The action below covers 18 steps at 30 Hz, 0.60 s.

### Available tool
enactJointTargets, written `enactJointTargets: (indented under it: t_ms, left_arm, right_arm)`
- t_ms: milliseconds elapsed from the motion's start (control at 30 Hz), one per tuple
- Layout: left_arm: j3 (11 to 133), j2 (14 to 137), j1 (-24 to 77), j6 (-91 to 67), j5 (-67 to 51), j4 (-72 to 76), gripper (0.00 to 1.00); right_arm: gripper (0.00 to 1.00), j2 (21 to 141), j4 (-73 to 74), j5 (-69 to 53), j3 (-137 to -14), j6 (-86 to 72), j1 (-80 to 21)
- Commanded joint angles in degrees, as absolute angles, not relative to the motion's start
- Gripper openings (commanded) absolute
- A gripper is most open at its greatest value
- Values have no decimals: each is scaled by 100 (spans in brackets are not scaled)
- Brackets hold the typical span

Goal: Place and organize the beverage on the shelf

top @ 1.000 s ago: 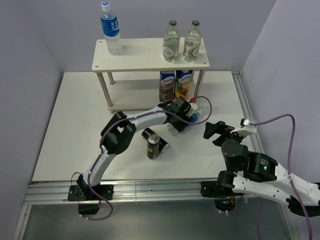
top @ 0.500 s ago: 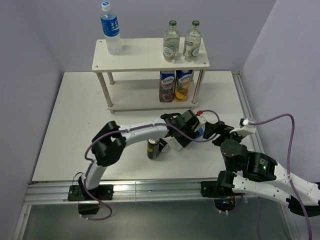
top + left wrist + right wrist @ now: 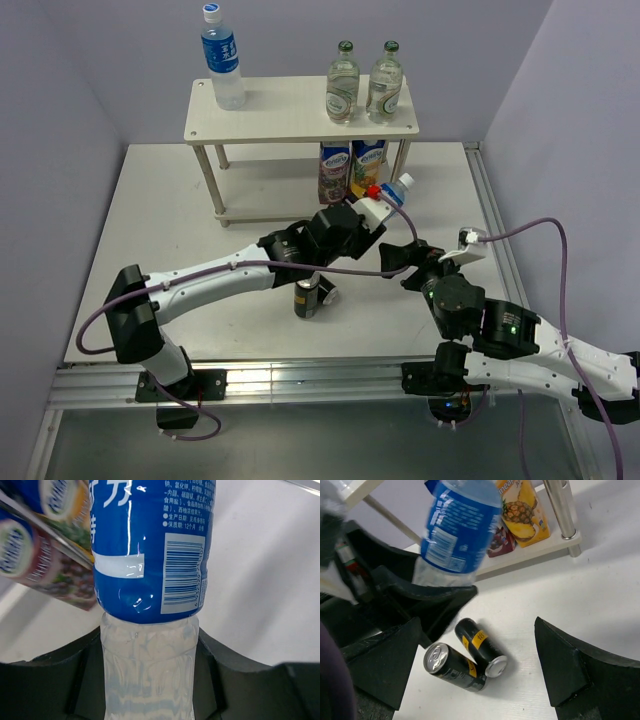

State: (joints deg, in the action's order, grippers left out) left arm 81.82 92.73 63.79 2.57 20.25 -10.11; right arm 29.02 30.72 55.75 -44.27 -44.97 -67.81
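- My right gripper is nearest, jaws spread wide, holding nothing.
- Two dark cans are close together on the table, one upright, one on its side.
- My left gripper is clamped on a blue-labelled water bottle, off the table before the shelf.
- Shelf top: second water bottle left, glass bottles right.

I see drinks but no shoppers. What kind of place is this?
Probably a robot lab bench, not a shop: bare walls box in one white table, the left arm and right arm trail cables, and the shelf is small.
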Motion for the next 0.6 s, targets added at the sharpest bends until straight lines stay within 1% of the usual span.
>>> enactJointTargets:
  t_ms: [0, 200, 233, 300, 433, 467, 533, 567]
  left_arm:
    - [8560, 7489, 6196, 1052, 2786, 1598, 0]
    - [8797, 7093, 6187, 2090, 2857, 3127, 0]
    - [8998, 7067, 6179, 2214, 2822, 3338, 0]
    - [9498, 7136, 6179, 2521, 2804, 3331, 0]
    - [10115, 7294, 6161, 3145, 2786, 3341, 0]
    - [10203, 7330, 6161, 3260, 2899, 3218, 0]
    - [10231, 7339, 6161, 3401, 2988, 3042, 0]
    - [10126, 7295, 6161, 3375, 2997, 2963, 0]
  right_arm:
    - [100, 2646, 3947, 6680, -4368, -4421, -6601]
    - [100, 2707, 3605, 6750, -4350, -4123, -6592]
    - [100, 2733, 3551, 6750, -4351, -4070, -6592]
    - [100, 2768, 3437, 6803, -4368, -3973, -6592]
    - [99, 2690, 3288, 6961, -4412, -3868, -6600]
    - [100, 2559, 3113, 6935, -4386, -3502, -6601]
    - [100, 2331, 2140, 6664, -4333, -2755, -6600]
    - [100, 2268, 1744, 6445, -4298, -1881, -6601]
